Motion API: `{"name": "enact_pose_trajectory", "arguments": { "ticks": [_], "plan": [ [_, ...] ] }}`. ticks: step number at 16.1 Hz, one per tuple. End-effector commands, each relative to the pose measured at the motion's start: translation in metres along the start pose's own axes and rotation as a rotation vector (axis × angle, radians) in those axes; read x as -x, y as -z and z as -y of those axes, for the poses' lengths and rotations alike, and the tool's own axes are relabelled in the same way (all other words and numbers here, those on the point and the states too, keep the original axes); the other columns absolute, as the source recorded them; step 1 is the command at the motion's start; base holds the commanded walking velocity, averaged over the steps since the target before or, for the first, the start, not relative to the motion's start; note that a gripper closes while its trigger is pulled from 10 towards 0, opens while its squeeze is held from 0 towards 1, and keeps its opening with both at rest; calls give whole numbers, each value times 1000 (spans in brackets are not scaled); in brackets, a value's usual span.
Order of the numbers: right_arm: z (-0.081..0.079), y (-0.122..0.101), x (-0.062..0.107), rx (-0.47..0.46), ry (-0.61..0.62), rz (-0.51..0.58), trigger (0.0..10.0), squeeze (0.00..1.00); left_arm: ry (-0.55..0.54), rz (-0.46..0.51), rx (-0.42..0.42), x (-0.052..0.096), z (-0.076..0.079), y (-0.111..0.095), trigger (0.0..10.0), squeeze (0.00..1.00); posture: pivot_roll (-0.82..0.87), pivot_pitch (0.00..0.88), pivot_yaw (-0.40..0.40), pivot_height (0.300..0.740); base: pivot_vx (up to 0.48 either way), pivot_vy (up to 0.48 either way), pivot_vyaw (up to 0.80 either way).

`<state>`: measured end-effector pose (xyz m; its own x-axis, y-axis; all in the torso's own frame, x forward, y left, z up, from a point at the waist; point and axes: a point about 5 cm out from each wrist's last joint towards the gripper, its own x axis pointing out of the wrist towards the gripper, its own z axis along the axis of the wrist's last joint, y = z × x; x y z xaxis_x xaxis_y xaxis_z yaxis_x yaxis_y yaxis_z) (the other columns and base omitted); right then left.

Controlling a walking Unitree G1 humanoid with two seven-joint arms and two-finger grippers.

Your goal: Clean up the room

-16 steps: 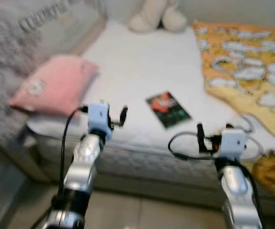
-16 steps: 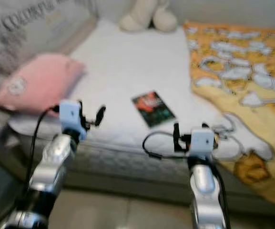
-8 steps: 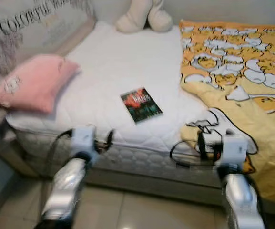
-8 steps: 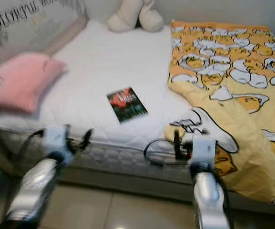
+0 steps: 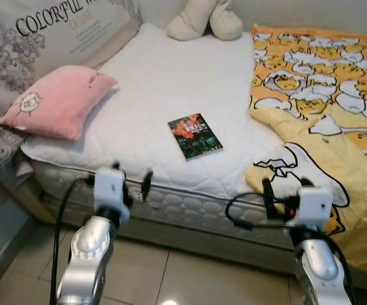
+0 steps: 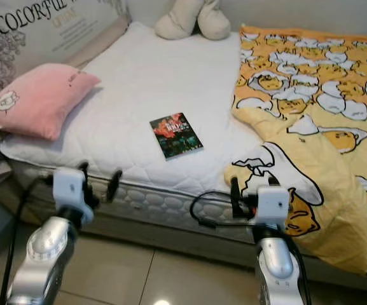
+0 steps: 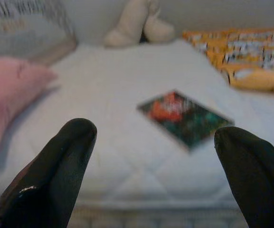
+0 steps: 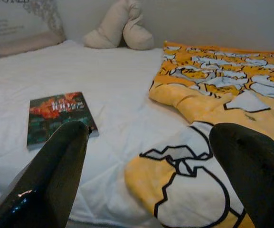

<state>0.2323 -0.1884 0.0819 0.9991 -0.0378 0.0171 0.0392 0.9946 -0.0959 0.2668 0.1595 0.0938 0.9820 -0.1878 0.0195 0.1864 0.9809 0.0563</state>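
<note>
White mattress (image 5: 170, 95) carries a book (image 5: 194, 135); left gripper (image 5: 132, 185) gapes wide and, probably best, should square to its near edge.

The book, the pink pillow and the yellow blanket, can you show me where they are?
book (image 5: 195, 135), left eye view, middle of its dark cover.
pink pillow (image 5: 59, 101), left eye view, middle of its top face.
yellow blanket (image 6: 310, 95), right eye view, patterned part lying flat on the bed.

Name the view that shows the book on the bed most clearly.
Left eye view: the dark paperback book with red cover art lies whole and sharp on the white mattress. Right eye view matches it; right wrist view cuts one corner; left wrist view blurs it.
</note>
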Motion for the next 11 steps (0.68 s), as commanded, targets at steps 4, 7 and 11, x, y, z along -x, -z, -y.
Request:
{"name": "enact_pose_trajectory", "arguments": {
  "ticks": [4,7,11],
  "plan": [
    [3,-2,-3,5,17,8,10000,0,-15,-5,24,-5,-2,-4,10000,0,-87,0,50,740,480,0,0],
    [0,0,-1,4,-8,-5,10000,0,-23,-12,31,-8,-3,-4,10000,0,-82,0,47,740,480,0,0],
    [3,4,-1,14,-27,-20,10000,0,-26,-7,29,-12,-5,-7,10000,0,-77,0,47,740,480,0,0]
  ]
}}
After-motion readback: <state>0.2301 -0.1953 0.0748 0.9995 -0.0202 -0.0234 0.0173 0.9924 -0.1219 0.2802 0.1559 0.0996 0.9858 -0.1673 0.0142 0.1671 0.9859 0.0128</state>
